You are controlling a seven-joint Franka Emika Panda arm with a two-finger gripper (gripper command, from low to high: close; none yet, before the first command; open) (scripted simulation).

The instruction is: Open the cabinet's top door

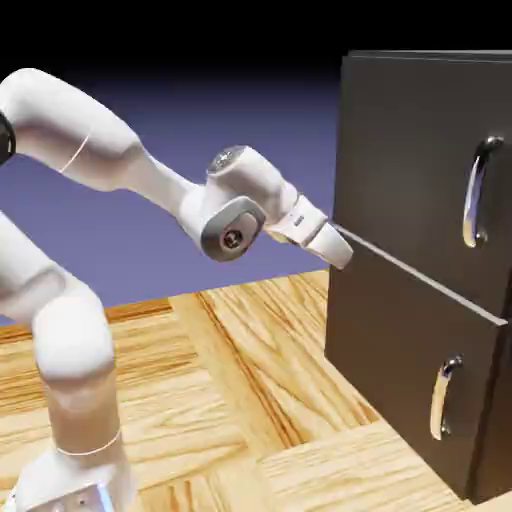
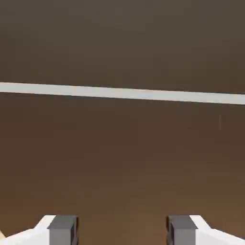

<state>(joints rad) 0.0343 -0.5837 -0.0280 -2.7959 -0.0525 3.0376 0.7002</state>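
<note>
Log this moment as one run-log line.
end effector: open, empty, by cabinet front | top door: shut | handle: untouched

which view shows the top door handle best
The exterior view. There the top door's handle shows whole, a long curved chrome bar standing upright near the door's far edge, well to the right of the hand. The hand view shows none of it: only dark panel, the pale strip across it, and the open fingertips.
</note>
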